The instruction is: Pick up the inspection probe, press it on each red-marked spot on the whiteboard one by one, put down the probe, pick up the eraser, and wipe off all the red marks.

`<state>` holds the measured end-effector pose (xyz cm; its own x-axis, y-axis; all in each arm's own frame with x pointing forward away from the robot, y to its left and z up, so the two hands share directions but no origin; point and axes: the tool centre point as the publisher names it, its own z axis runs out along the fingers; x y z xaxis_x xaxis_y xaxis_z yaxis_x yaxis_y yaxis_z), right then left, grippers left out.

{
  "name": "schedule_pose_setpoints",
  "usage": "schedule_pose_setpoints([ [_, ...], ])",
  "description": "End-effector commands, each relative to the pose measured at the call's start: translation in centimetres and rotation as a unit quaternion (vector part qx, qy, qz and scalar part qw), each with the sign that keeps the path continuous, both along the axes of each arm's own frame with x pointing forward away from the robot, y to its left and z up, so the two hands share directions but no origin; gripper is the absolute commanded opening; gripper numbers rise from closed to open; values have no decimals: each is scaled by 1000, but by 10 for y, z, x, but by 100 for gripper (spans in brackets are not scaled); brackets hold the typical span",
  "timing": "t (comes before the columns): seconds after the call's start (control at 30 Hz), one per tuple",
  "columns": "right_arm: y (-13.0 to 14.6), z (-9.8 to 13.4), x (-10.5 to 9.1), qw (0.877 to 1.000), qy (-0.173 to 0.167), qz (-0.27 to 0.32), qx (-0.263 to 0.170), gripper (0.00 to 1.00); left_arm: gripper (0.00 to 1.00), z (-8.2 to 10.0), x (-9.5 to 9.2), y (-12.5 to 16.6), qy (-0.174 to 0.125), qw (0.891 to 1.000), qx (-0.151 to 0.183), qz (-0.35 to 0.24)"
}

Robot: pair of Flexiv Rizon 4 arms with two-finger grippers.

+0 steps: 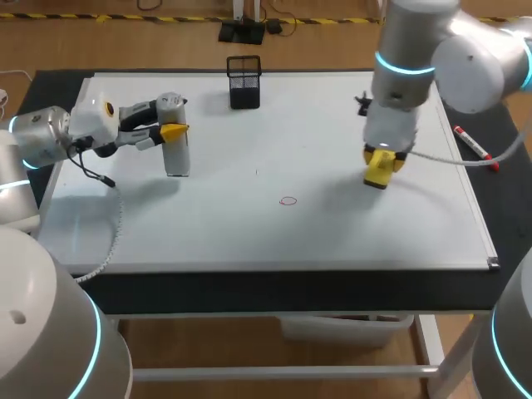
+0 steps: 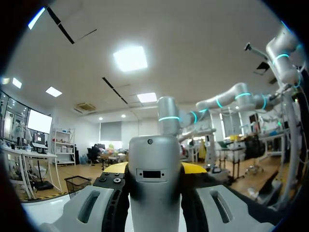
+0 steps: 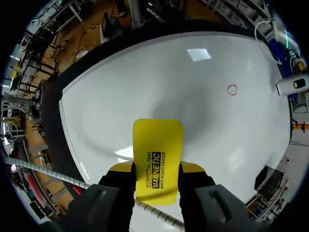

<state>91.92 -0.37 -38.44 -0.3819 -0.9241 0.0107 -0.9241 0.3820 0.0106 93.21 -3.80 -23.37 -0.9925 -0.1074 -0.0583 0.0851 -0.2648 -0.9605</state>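
Head view first: at which step?
— Wiping, by the look of it. Right gripper [image 1: 382, 158] clamped on the yellow eraser [image 1: 378, 174], low over the whiteboard [image 1: 249, 241], well apart from the single red mark [image 1: 288, 200] near the middle. Cannot tell whether touching the board.
— And the probe?
— Not yet put down. Upright probe [image 1: 175, 154] pinched from two sides in the left gripper [image 1: 173, 130], over the board's left part, with its foot well clear of the surface.
— Left wrist view: anything more?
— Confirms the pinch. Grey probe [image 2: 153, 203] body snug between the fingers, yellow tips just showing at either side. Too little board in sight to judge contact.
— Right wrist view?
— Eraser [image 3: 158, 140] held between both fingers and sticking out ahead of them. Red mark [image 3: 232, 90] a small ring farther ahead and off to one side, apart from the eraser's edge. No other red seen on the board.
— Next move, then?
— Probably carrying the eraser across to the ring, laying its face flat on the board and rubbing with steady pressure until the red is gone. Worth staying clear of the left arm on the way. Worth parking the probe too.
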Motion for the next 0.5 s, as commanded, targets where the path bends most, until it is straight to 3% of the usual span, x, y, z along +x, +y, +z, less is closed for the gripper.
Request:
schedule_pose_setpoints([
  [0.03, 35, 6, -10, 1000, -6, 17, -18, 0, 0, 1, 0, 0, -1, 1000, 0, 1],
  [0.5, 143, 11, -40, 996, 2, 73, -45, 0, 0, 1, 0, 0, -1, 1000, 0, 1],
])
